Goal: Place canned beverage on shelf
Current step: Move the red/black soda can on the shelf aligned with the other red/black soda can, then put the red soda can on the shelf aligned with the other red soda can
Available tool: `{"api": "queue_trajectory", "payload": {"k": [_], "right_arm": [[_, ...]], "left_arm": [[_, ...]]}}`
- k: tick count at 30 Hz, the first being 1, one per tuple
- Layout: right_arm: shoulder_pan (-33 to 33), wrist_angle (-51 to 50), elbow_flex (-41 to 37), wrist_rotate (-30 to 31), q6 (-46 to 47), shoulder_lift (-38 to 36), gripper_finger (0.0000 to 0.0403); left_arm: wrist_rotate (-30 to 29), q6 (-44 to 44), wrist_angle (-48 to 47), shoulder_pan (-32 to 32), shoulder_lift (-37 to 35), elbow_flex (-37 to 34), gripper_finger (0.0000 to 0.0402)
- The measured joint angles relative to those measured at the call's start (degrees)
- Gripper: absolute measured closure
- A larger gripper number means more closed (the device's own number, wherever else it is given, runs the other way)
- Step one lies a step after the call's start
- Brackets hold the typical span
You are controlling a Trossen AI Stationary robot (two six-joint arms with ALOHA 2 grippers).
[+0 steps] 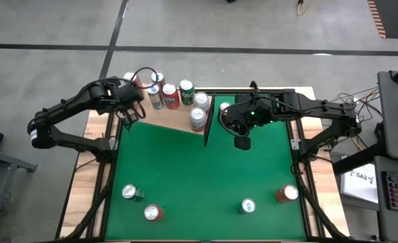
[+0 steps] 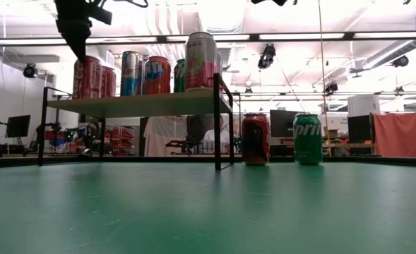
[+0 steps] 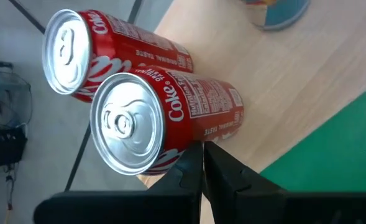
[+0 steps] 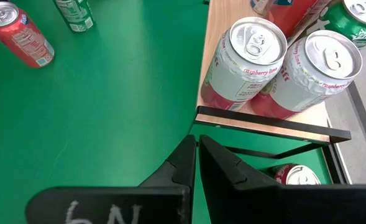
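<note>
Left gripper (image 3: 201,163) closed, empty; right gripper (image 4: 195,158) closed, empty.

A pale wooden shelf (image 2: 151,104) on thin dark legs is seen standing on the green table (image 2: 208,212). A row of cans is set upright on it: two red cans (image 2: 87,77) at one end, a blue-and-silver can (image 2: 131,73), another red can (image 2: 157,75), and a taller pink-and-white can (image 2: 200,61) nearest the dark end panel. A dark arm (image 2: 75,25) is hung above the red cans. Beside the shelf, a dark red can (image 2: 255,139) and a green can (image 2: 307,139) are stood on the table.
</note>
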Motion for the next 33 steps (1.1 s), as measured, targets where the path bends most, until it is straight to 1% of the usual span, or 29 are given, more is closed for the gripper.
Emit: {"api": "queue_trajectory", "payload": {"k": [5, 17, 24, 29, 33], "right_arm": [[0.0, 0.0, 0.0, 0.0, 0.0, 0.0, 0.039], [0.0, 0.0, 0.0, 0.0, 0.1, 0.0, 0.039], [0.0, 0.0, 0.0, 0.0, 0.1, 0.0, 0.039], [0.0, 0.1, 0.0, 0.0, 0.5, 0.0, 0.039], [0.0, 0.1, 0.0, 0.0, 1.7, 0.0, 0.039]], "left_arm": [[-1.8, 0.0, 1.4, 0.1, 0.1, 0.0, 0.0402], [-1.9, -1.4, 2.0, 0.1, -0.2, 0.0, 0.0402], [1.1, -6.0, 2.5, -0.2, -1.8, 1.7, 0.0402], [1.2, -10.2, 5.6, -3.1, -4.7, 2.0, 0.0402], [1.1, -14.6, 9.6, -8.1, -7.5, 1.9, 0.0402]]}}
